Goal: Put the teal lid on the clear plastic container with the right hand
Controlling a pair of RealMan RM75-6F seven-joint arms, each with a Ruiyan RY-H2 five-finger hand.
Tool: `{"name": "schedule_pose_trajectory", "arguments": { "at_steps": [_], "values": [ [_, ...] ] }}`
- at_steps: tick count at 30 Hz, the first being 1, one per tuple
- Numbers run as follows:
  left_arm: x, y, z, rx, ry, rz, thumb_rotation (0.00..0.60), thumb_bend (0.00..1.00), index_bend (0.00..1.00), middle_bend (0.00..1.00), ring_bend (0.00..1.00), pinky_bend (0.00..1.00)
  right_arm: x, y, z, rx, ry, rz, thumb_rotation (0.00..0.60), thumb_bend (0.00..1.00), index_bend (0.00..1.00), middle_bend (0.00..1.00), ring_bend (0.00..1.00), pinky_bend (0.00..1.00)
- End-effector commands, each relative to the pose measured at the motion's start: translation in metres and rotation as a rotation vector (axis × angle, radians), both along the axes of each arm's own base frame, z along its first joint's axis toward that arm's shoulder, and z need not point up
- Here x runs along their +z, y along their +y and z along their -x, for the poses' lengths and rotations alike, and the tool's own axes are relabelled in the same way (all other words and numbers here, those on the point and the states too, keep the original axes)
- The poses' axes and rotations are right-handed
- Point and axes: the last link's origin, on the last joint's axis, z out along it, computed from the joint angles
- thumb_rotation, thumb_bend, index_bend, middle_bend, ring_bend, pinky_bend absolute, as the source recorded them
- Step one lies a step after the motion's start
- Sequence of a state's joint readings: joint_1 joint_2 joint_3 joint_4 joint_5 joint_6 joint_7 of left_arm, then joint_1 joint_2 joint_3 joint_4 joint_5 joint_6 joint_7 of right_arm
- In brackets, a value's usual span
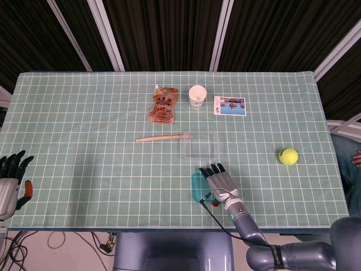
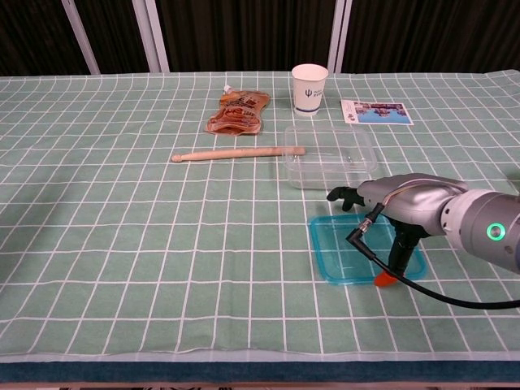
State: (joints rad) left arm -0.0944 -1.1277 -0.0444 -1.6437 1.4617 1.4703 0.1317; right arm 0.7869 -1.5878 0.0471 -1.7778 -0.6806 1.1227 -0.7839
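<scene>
The teal lid [image 2: 345, 248] lies flat on the green checked cloth, just in front of the clear plastic container [image 2: 329, 156]. In the head view, only the left strip of the lid [image 1: 197, 187] shows beside my right hand [image 1: 219, 182]. The right hand [image 2: 398, 210] is over the lid's right half with its fingers [image 2: 344, 195] stretched toward the container [image 1: 201, 145]. Its orange-tipped thumb reaches down to the lid's front right edge, and nothing is lifted. My left hand [image 1: 11, 179] hovers at the table's near left corner, fingers spread and holding nothing.
A wooden stick [image 1: 163, 137] lies left of the container, its tip reaching past the rim. Behind are a brown pouch [image 1: 163, 105], a paper cup [image 1: 197, 96] and a photo card [image 1: 229, 105]. A tennis ball [image 1: 288, 156] sits to the right.
</scene>
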Motion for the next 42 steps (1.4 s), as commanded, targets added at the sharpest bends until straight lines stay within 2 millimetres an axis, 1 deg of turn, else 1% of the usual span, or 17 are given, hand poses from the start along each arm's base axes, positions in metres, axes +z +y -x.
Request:
{"name": "schedule_pose_trajectory", "arguments": {
  "at_steps": [1,12,21,42],
  "values": [
    [0.0000,-0.0001,0.0001,0.001,-0.001,0.000,0.600,0.66,0.11,0.00,0.00,0.00,-0.0004,-0.0001,0.0008,-0.001,0.002,-0.001,0.600,0.13,0.00,0.18,0.00,0.00],
    [0.0000,0.0001,0.0000,0.001,0.000,0.000,0.600,0.66,0.11,0.00,0.00,0.00,-0.0018,0.0003,0.0030,-0.004,0.005,-0.005,0.600,0.13,0.00,0.18,0.00,0.00],
    [0.0002,0.0002,0.0004,0.005,0.001,-0.001,0.600,0.66,0.11,0.00,0.00,0.00,-0.0021,0.0002,0.0031,-0.002,0.004,-0.003,0.600,0.13,0.00,0.24,0.00,0.00],
    [0.0003,0.0000,0.0005,0.011,-0.004,-0.003,0.600,0.66,0.11,0.00,0.00,0.00,-0.0054,0.0016,0.0075,0.001,0.032,-0.019,0.600,0.13,0.00,0.24,0.00,0.00]
  ]
}}
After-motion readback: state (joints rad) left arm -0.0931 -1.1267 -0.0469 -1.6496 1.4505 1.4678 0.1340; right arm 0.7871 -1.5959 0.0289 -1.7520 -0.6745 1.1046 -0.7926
